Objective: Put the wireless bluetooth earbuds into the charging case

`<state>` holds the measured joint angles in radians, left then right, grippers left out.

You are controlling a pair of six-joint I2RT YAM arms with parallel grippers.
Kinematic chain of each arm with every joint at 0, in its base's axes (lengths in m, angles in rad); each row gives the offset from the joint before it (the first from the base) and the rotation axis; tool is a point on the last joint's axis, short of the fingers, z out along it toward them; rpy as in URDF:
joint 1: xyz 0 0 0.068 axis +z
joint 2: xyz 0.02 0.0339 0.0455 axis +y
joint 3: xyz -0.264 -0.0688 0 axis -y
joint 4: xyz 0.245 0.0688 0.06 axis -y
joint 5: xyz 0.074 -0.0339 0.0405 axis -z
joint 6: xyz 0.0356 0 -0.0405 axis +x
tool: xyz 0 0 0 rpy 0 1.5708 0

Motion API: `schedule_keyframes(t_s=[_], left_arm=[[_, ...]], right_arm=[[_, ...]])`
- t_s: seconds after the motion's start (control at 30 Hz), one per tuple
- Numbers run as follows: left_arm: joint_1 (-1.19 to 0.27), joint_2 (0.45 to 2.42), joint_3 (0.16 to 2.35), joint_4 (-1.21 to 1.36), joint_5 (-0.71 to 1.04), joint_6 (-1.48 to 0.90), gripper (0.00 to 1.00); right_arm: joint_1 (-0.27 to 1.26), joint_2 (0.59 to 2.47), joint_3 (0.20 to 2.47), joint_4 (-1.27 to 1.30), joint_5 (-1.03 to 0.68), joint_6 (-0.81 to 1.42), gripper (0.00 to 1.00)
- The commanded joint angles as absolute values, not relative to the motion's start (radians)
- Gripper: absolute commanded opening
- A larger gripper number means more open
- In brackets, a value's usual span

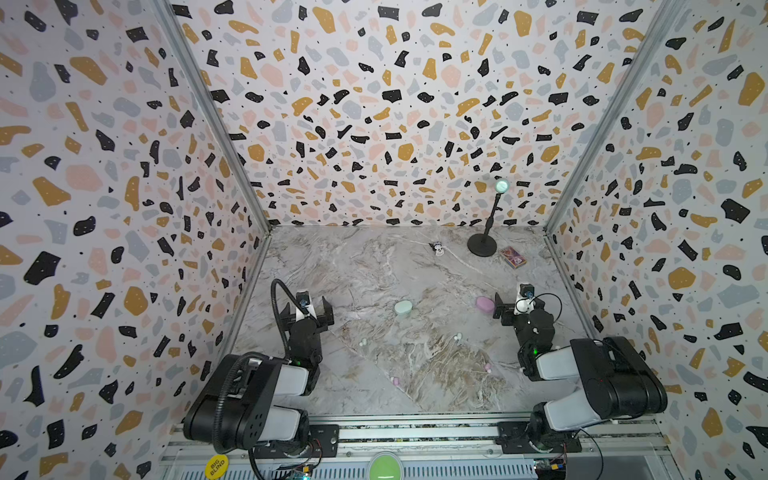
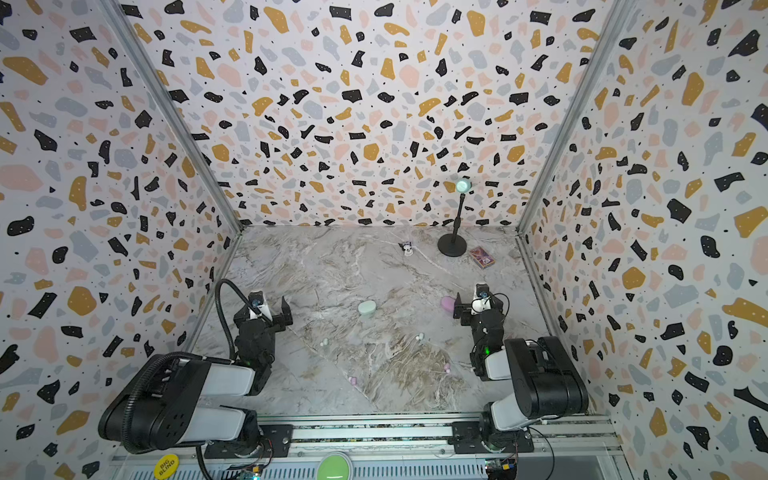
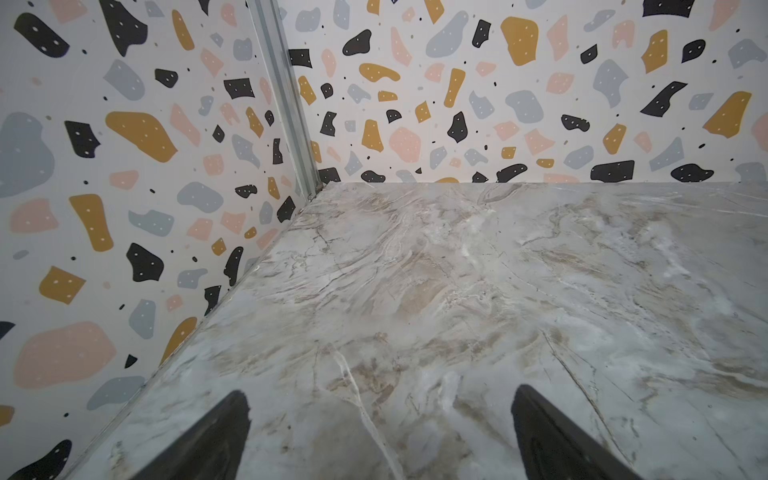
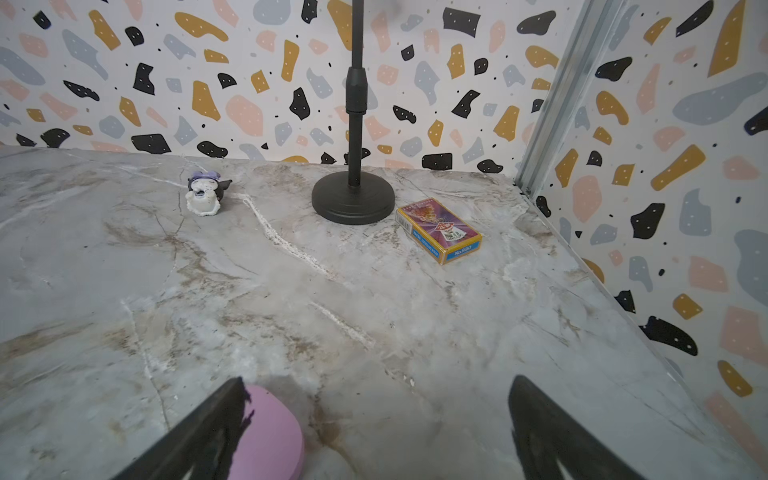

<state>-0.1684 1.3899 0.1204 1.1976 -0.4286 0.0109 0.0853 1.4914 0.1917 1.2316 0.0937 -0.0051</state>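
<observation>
Fingers [image 3: 216, 436] of the left gripper [image 1: 306, 306] stand spread wide w/ nothing between them, over the bare marble surface [image 1: 374, 270] near its left edge. The right gripper [image 1: 519, 308], near the right edge, is likewise spread & empty. The pink charging case [image 1: 484, 304] sits just beside its left finger, contact unclear. The mint charging case [image 1: 403, 308] rests mid-surface, well apart from both grippers. All 4 buds lie loose on the marble, outside the cases. A mint earbud [image 1: 363, 342] is near the left arm [image 1: 305, 336], and another mint earbud [image 1: 458, 336] is front of the pink case. A pink earbud [image 1: 395, 380] & another pink earbud [image 1: 487, 367] lie nearer the front edge. Toward the back-right corner: figurine [image 1: 437, 248], mic stand [image 1: 482, 246], card box [image 1: 512, 257].
</observation>
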Motion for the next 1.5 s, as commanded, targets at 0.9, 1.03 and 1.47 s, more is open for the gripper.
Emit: schedule_keyframes(t_s=[0.9,1.03,1.47], left_arm=[[-0.149,1.394,0.153,1.218,-0.417,0.000,1.00],[-0.149,1.391,0.150,1.221,-0.418,0.000,1.00],[-0.160,1.220,0.436,0.599,-0.332,-0.059,1.00]], right_arm=[[0.081,1.486,0.214,1.225,0.087,0.002,0.99],[0.081,1.485,0.212,1.227,0.088,0.002,0.99],[0.133,1.275,0.620,0.202,0.184,0.233,0.99]])
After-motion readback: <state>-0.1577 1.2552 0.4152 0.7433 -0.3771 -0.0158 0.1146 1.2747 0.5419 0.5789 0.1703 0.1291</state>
